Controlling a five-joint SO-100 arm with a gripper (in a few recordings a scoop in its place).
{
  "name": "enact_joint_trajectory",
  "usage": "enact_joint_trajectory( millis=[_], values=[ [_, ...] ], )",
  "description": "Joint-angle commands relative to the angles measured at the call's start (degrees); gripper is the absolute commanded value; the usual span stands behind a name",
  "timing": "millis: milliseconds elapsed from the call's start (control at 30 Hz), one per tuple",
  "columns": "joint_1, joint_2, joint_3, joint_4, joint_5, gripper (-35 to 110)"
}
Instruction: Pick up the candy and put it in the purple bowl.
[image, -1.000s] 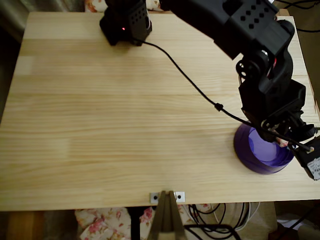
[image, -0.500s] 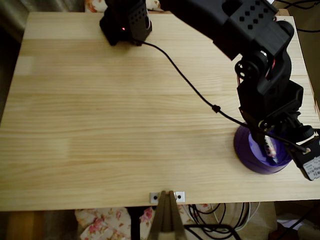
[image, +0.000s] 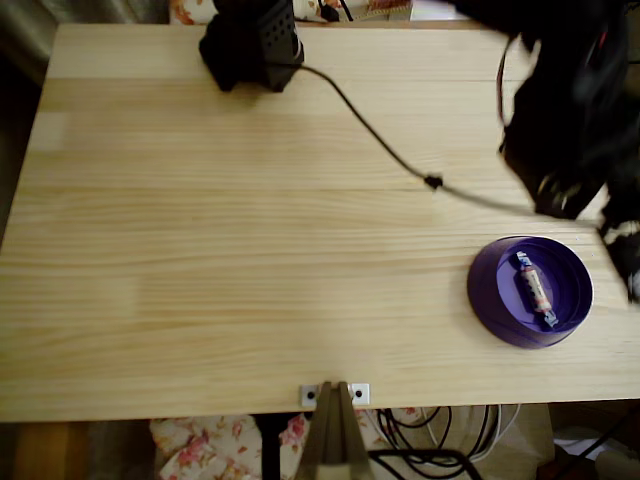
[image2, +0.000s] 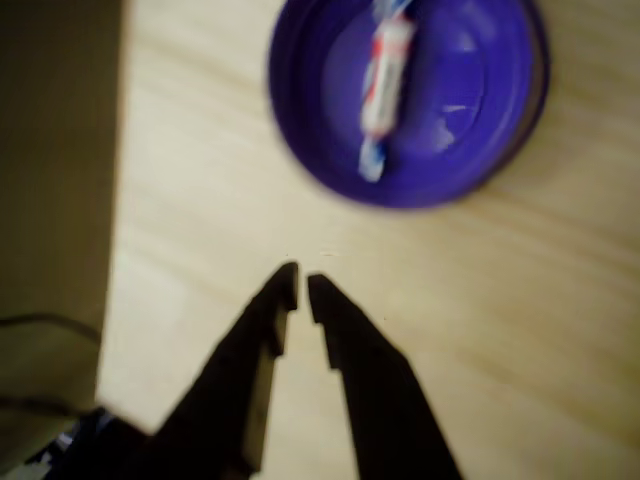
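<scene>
The candy (image: 535, 288) lies inside the purple bowl (image: 482, 300) near the table's right front corner, slanted, with its pale middle and blue twisted ends showing. Seen from the wrist, the candy (image2: 385, 85) rests left of centre in the bowl (image2: 470, 120). My gripper (image2: 302, 282) is shut, with only a hairline gap between its black fingertips and nothing held. It hovers over bare wood, clear of the bowl's rim. In the overhead view my arm (image: 570, 120) is a blurred black mass behind the bowl.
A black cable (image: 380, 140) runs from the arm's base (image: 250, 45) across the wooden table to the arm. A metal bracket (image: 335, 393) sits at the front edge. The table's edge (image2: 115, 200) lies close to the left in the wrist view.
The candy has been let go and now lies in the bowl. The arm has lifted off the bowl and swung back toward the far right, blurred by motion.
</scene>
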Motion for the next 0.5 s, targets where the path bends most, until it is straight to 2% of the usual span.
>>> enact_joint_trajectory(
  millis=[0,167,467],
  values=[
    [-2.72,14.24,-6.06,7.82,2.11,0],
    [-3.34,19.34,-3.08,15.91,1.23,0],
    [7.29,49.04,28.21,12.66,0.44,0]
  ],
)
